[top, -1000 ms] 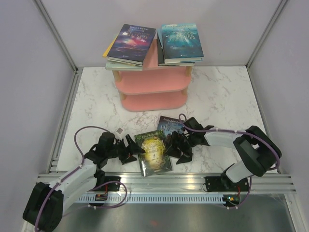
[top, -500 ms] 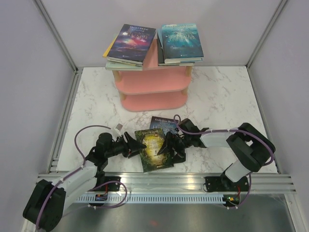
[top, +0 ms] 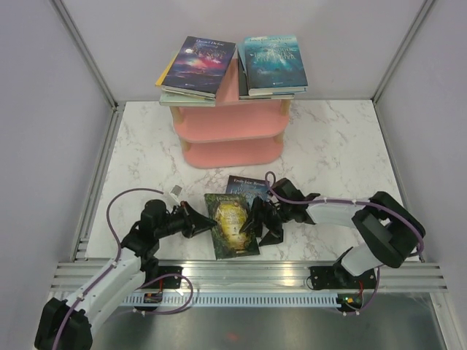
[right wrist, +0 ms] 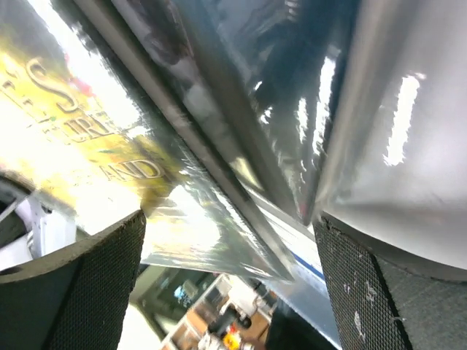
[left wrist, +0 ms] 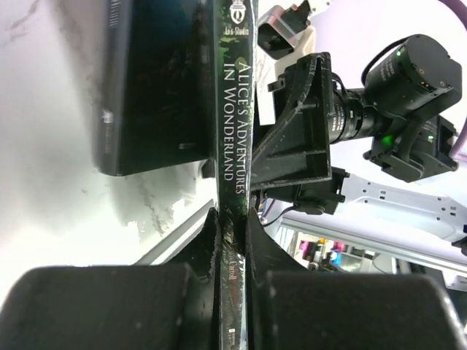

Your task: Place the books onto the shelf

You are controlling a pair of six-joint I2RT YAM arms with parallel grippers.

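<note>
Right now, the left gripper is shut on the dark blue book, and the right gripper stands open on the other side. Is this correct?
Not quite. The left gripper is shut on the green-gold book, spine reading Alice's Adventures in Wonderland, not the dark blue book; the left wrist view shows it. The right gripper does stand open on the other side.

Stacks (top: 201, 62) atop shelf (top: 230, 149) — two books (top: 232, 226) before

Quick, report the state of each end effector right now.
Left end effector: closed on the spine of the green-gold book.
Right end effector: open wide, clamping nothing.
</note>
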